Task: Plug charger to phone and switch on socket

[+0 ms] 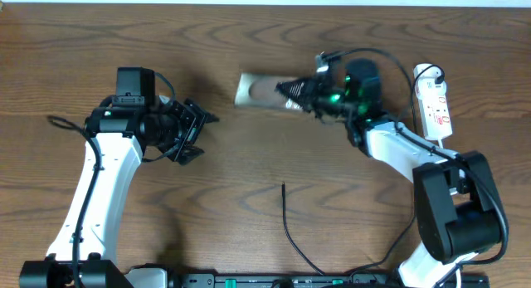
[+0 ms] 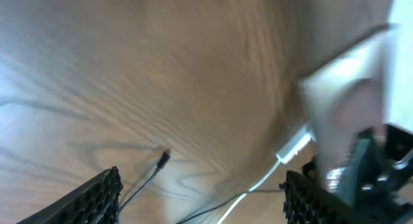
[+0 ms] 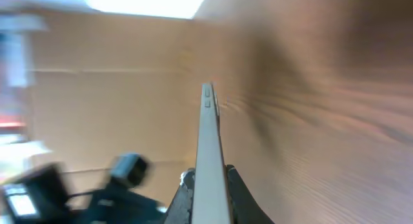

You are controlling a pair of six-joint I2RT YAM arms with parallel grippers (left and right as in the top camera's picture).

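The phone [image 1: 259, 90] is a flat bronze-grey slab held off the table at the upper middle by my right gripper [image 1: 300, 95], which is shut on one end. In the right wrist view the phone [image 3: 210, 146] shows edge-on between the fingers [image 3: 210, 185]. It also shows blurred in the left wrist view [image 2: 348, 101]. The charger cable [image 1: 286, 217] lies on the table in front, its plug tip [image 1: 283, 187] pointing away; the tip shows in the left wrist view [image 2: 164, 157]. My left gripper [image 1: 192, 132] is open and empty, left of the phone. The white socket strip [image 1: 435, 105] lies at the far right.
A white cord [image 2: 258, 185] runs across the table in the left wrist view. A black cord loops at the socket's far end [image 1: 426, 70]. The arm bases stand at the table's front edge [image 1: 249, 280].
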